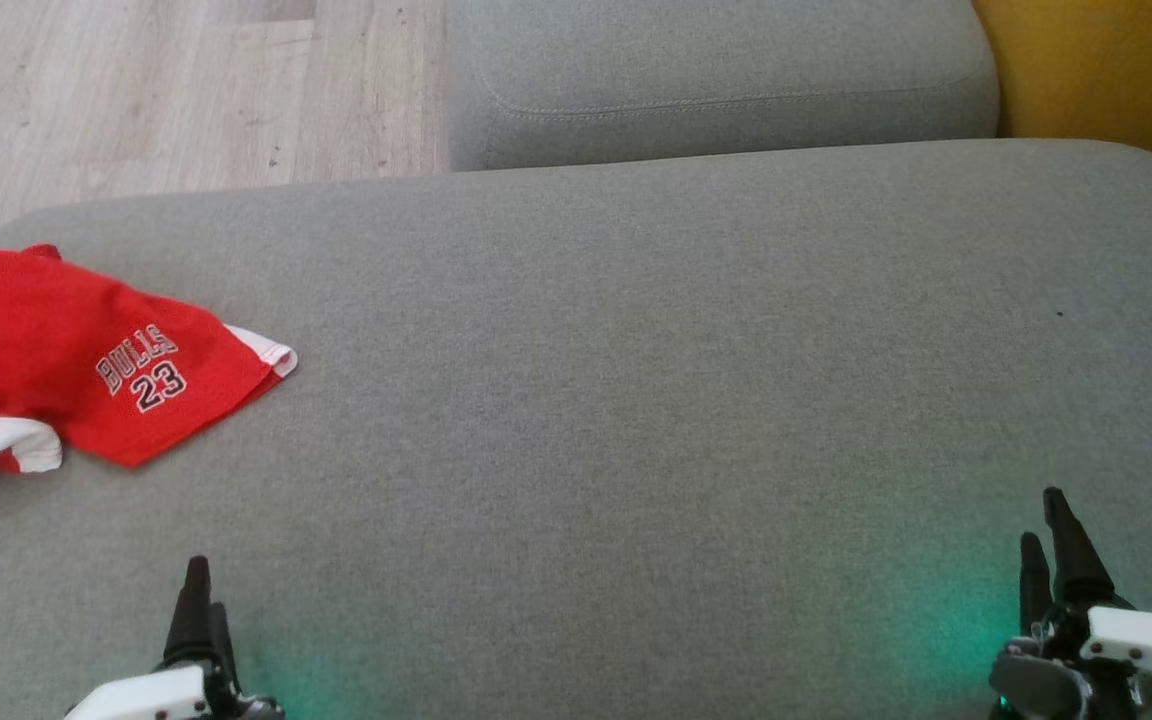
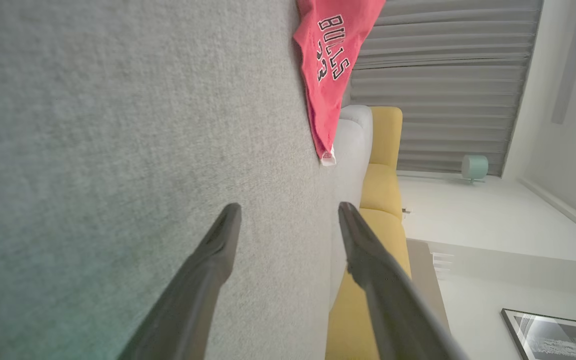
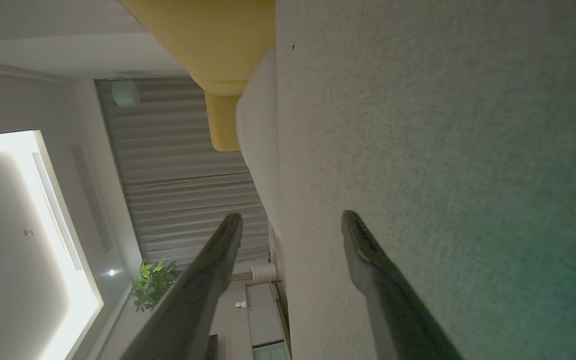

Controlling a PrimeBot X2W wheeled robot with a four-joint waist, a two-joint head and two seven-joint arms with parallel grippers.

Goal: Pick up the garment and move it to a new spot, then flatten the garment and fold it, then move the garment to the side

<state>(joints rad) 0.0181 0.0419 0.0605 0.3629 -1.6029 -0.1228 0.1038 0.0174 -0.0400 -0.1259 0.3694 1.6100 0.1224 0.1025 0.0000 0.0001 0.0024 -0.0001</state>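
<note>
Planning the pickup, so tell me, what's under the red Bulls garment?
The red garment lies crumpled on the grey cushion, bare fabric showing beside it. Anything beneath its folds is covered, so I cannot tell.

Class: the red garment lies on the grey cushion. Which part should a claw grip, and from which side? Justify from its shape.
Probably the white-trimmed corner of the red garment, approached from the robot's right by the open left claw. That corner juts onto bare grey cushion; the rest lies bunched.
</note>
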